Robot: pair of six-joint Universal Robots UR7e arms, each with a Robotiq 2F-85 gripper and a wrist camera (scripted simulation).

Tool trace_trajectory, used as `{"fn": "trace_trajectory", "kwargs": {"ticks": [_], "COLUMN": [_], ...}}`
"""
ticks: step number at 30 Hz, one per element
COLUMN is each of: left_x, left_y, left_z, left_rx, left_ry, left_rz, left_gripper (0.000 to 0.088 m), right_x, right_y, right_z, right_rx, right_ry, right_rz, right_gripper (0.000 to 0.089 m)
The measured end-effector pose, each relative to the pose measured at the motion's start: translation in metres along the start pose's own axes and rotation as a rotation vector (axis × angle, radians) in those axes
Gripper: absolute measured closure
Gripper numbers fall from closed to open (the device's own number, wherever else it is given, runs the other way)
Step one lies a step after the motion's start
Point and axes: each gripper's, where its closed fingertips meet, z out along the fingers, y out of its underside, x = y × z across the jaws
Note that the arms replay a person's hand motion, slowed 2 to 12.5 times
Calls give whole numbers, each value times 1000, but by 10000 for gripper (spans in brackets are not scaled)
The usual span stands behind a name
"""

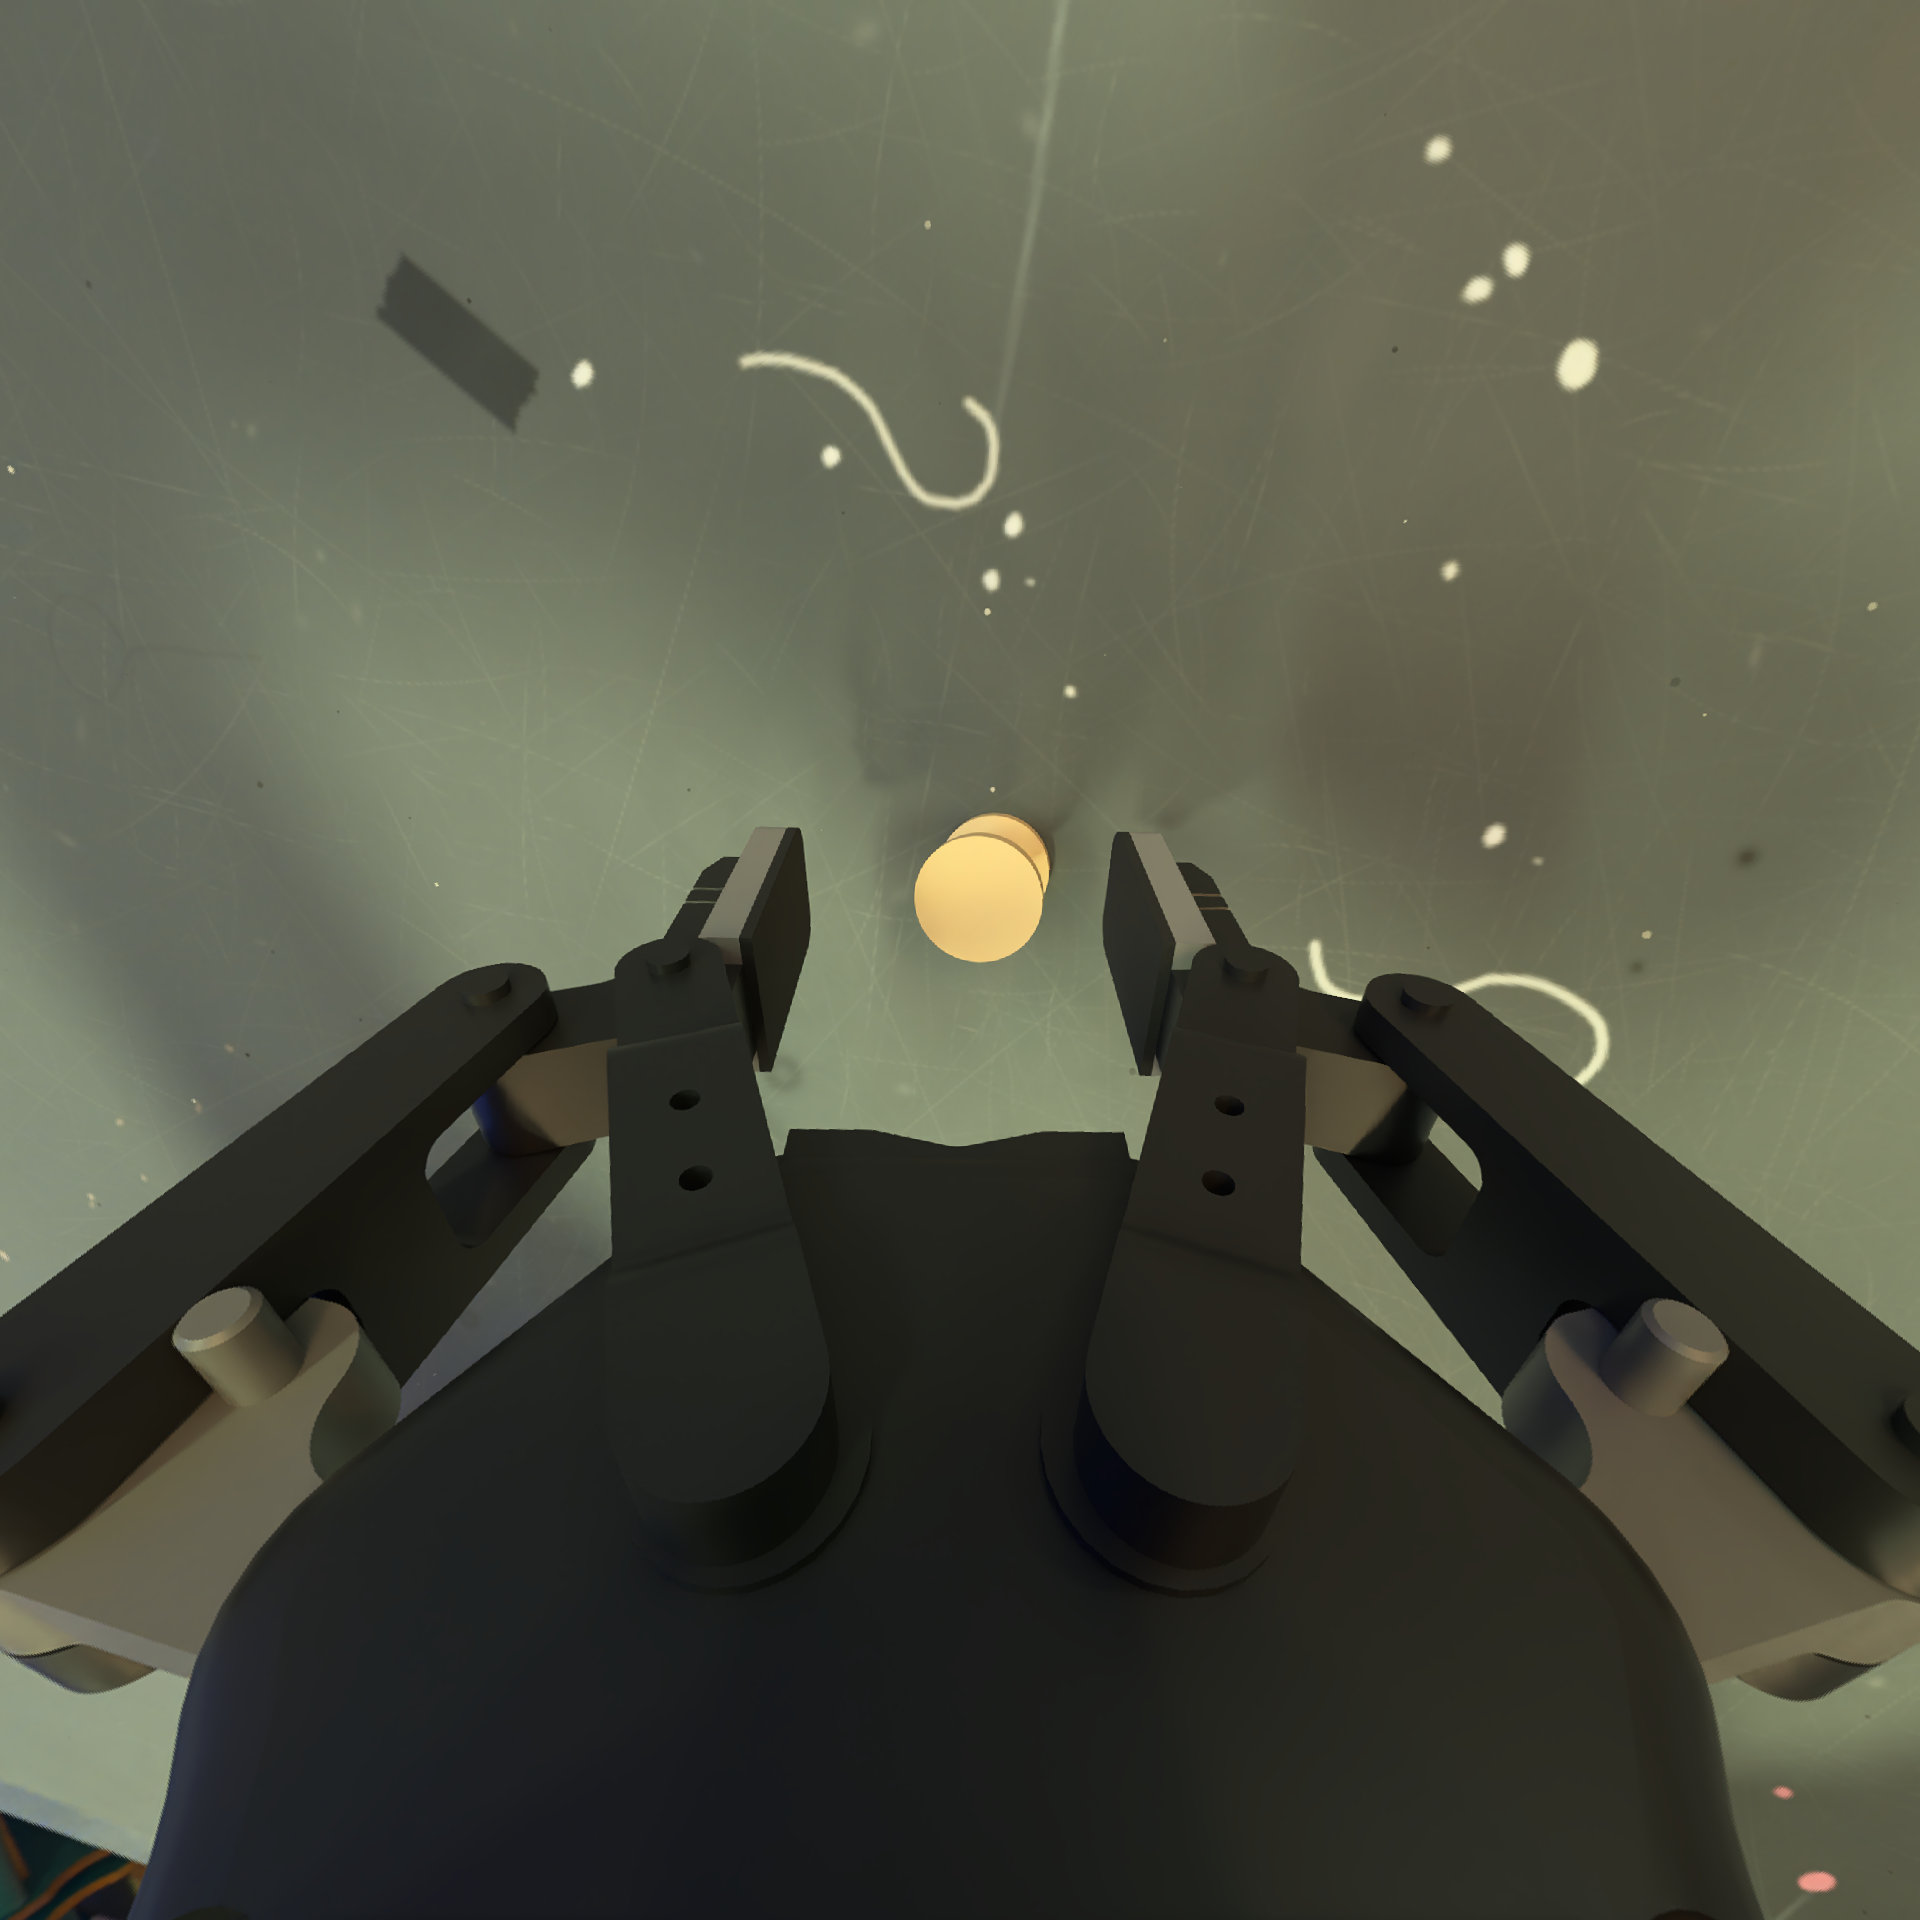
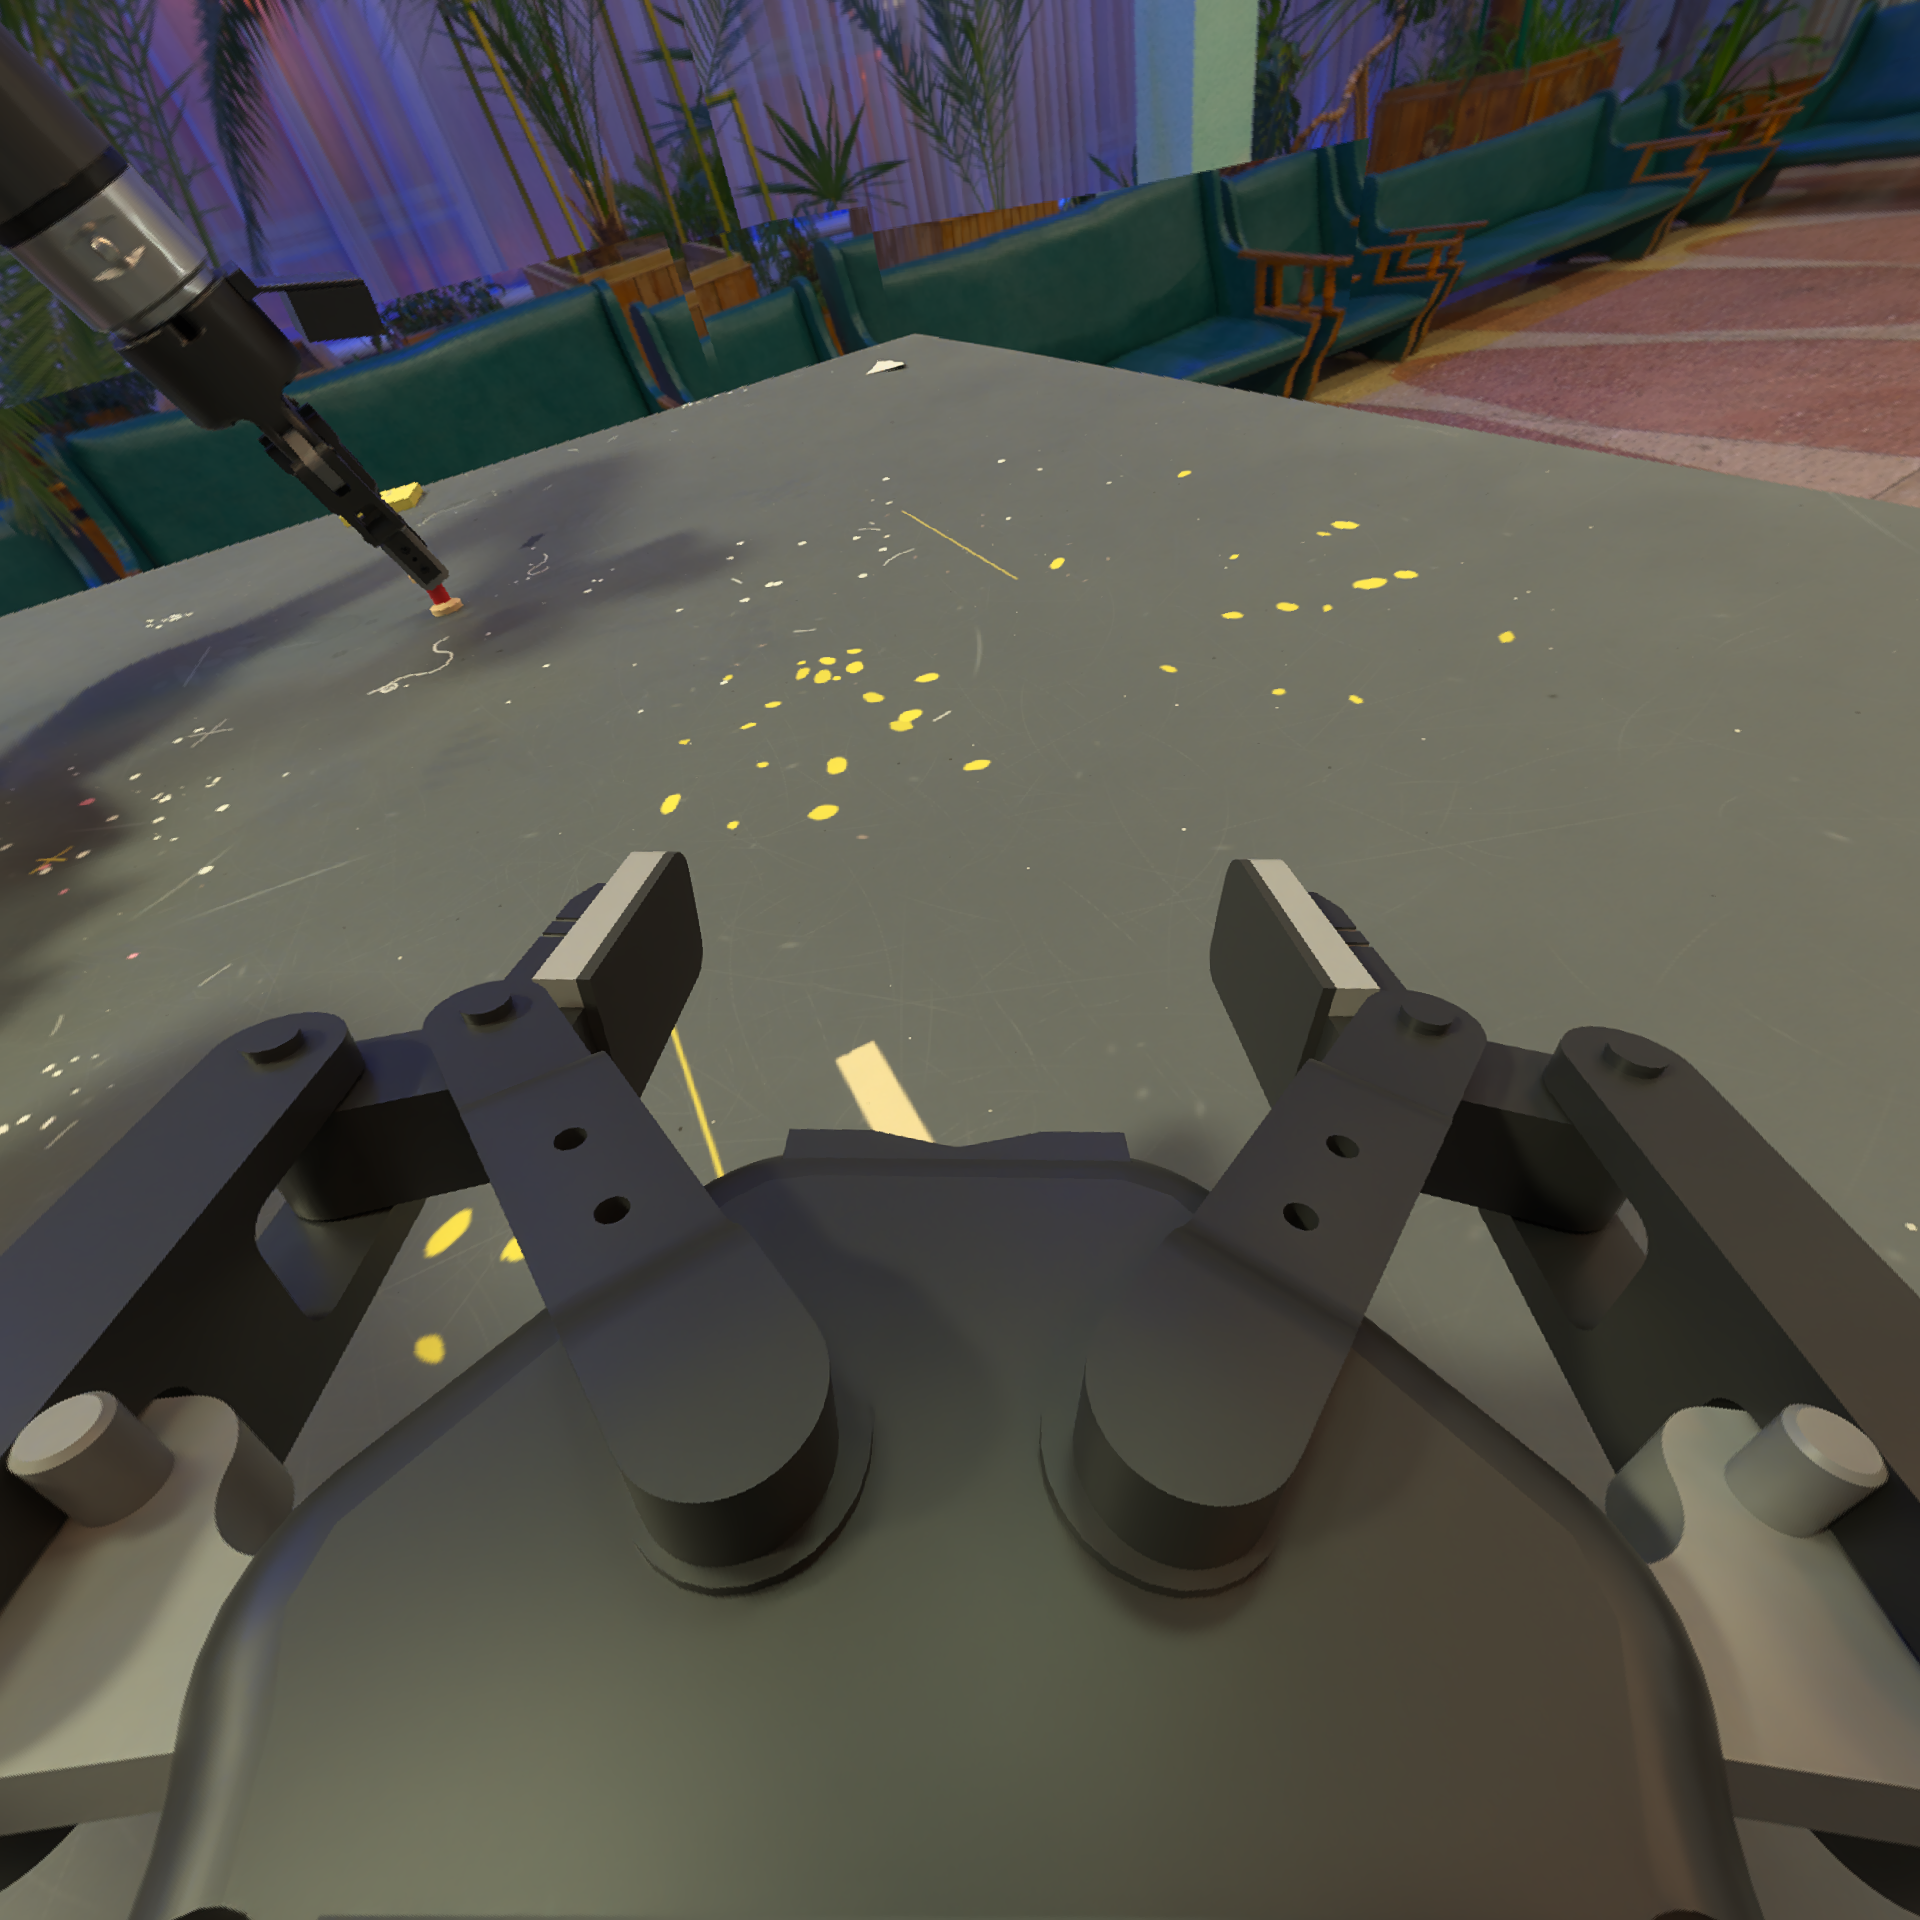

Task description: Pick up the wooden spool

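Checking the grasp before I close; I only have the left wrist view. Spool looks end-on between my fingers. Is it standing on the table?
Observer: Yes. From the right wrist view the spool stands upright on the table, with a red middle above a pale base disc.
Operator: How far down is the left gripper?
Observer: Its fingertips are around the spool's top; the base disc shows below them.
Operator: Where's the right gripper?
Observer: The right gripper is open and holds nothing, well away from the spool, over yellow-spattered table.
Operator: Anything else near the spool?
Observer: A small yellow block lies on the table behind the left gripper.
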Motion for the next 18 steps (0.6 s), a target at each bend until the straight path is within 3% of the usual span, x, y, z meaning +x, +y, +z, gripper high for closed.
{"fn": "trace_trajectory", "kwargs": {"ticks": [18], "left_x": [-1], "left_y": [4], "left_z": [4], "left_rx": [-78], "left_ry": [-17], "left_rz": [2], "left_gripper": [380], "right_x": [0], "right_y": [0], "right_z": [0], "right_rx": [1], "right_ry": [2], "right_rz": [-1], "right_gripper": [49]}}
